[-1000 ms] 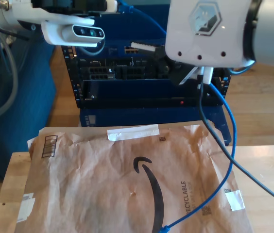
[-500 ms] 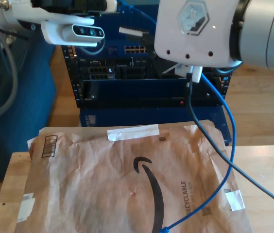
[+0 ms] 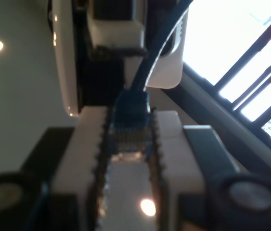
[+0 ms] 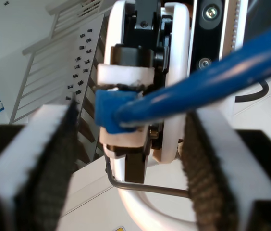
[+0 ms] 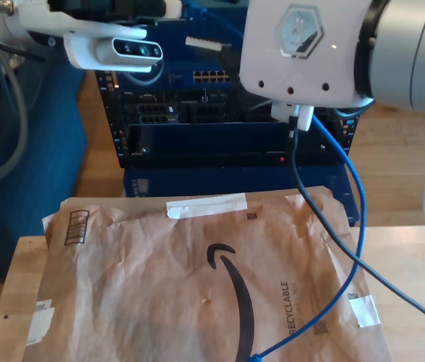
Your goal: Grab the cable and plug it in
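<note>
1. Two arms crowd the top of the exterior view. The arm (image 5: 84,30) at that view's left sits where it was a second ago, so nothing changes there.
2. Look at the blue rack (image 5: 197,128) in the middle: its ports are no nearer a plug than before. No plugging-in has begun.
3. The large arm (image 5: 310,45) at the exterior view's right has shifted only slightly leftward over the last second.
4. My first gripper (image 3: 129,115) is clamped tight on the plug (image 3: 128,134), pads on both sides of it.
5. My second gripper (image 4: 130,125) stands wide, its pads (image 4: 58,163) well apart, with the cable passing between them untouched.
6. Which exterior arm is which I cannot say for certain; the wrists hide all but a finger of the right-hand arm's jaws there.
7. The cable drops beside a dark grey cable (image 5: 310,196), and its free end (image 5: 254,356) lies on the paper envelope (image 5: 160,279).
8. You should read this as a hand-over or re-grip in mid-air: the plug is secured, but alignment with a port is yet to come.
</note>
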### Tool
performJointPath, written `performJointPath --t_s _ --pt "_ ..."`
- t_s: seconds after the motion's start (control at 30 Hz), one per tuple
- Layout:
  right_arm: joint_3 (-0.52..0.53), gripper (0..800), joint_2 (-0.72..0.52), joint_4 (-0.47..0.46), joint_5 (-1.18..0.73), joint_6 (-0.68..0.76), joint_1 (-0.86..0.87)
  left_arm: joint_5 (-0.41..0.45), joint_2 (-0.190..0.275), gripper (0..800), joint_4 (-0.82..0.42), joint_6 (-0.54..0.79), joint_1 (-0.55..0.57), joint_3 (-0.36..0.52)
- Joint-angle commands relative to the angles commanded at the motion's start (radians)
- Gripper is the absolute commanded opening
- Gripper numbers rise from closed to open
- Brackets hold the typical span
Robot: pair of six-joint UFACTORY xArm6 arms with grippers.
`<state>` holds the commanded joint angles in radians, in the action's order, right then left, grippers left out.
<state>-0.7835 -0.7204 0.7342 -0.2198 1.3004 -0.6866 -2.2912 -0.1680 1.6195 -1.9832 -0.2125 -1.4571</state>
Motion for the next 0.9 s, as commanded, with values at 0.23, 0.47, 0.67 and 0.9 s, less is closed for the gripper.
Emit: performJointPath --t_s 0.23,0.47,0.67,0.9 --pt "0.000 290 0.000 0.000 0.000 0.000 0.000 -0.002 0.003 16 0.000 0.000 0.000 0.000" --pt "0.002 229 0.000 0.000 0.037 0.000 0.000 -0.012 0.005 16 0.000 0.005 0.000 -0.002" --pt "0.002 225 0.000 0.000 0.038 0.002 0.000 -0.012 0.006 16 0.000 0.005 0.000 -0.002" --pt "0.002 221 0.000 -0.002 0.035 0.003 -0.006 -0.012 0.006 16 0.000 0.003 0.000 -0.002"
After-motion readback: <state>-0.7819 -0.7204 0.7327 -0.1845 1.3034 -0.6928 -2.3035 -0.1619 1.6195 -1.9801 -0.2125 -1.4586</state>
